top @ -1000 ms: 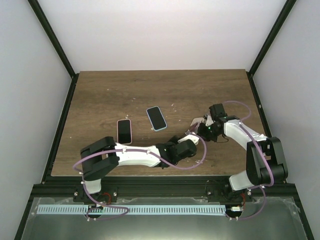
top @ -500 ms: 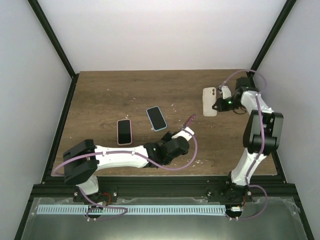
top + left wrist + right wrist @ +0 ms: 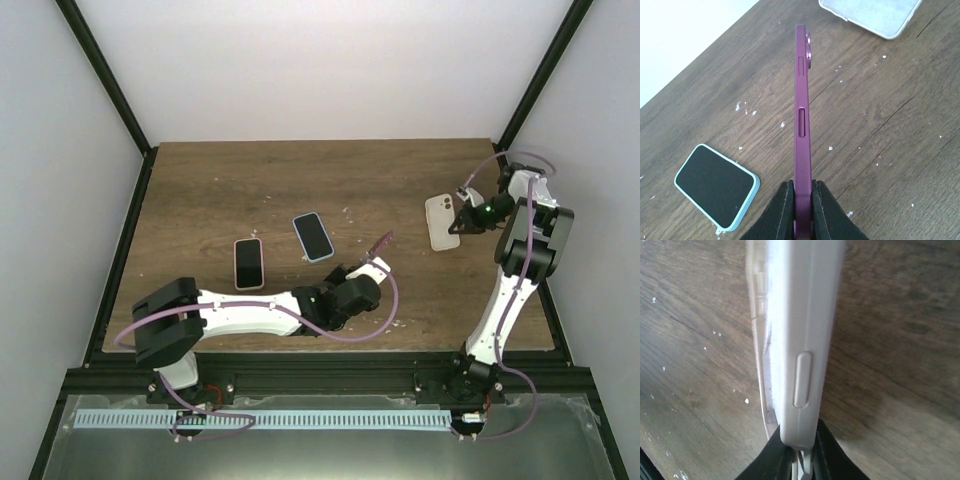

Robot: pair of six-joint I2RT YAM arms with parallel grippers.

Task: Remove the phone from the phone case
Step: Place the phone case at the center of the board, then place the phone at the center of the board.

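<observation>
The purple phone [image 3: 802, 115] is bare and stands on edge above the table, with my left gripper [image 3: 802, 200] shut on its lower end. From above, the phone [image 3: 381, 243] sticks out of the left gripper [image 3: 368, 263] near the table's middle. The white phone case [image 3: 800, 315] is empty and pinched at its end by my right gripper [image 3: 802, 460], which is starting to open. In the top view the case [image 3: 440, 220] hangs at the right side of the table beside the right gripper [image 3: 463, 218], well apart from the phone. Its corner [image 3: 870, 15] also shows in the left wrist view.
A phone in a light blue case [image 3: 313, 237] and a phone in a pink case [image 3: 248, 261] lie screen up on the wooden table [image 3: 250, 190], left of the left gripper. White crumbs are scattered on the wood. Black frame posts stand at the table's sides.
The right arm has moved farther to the right, carrying the white case away from the purple phone. The left gripper keeps the phone and has shifted slightly.
</observation>
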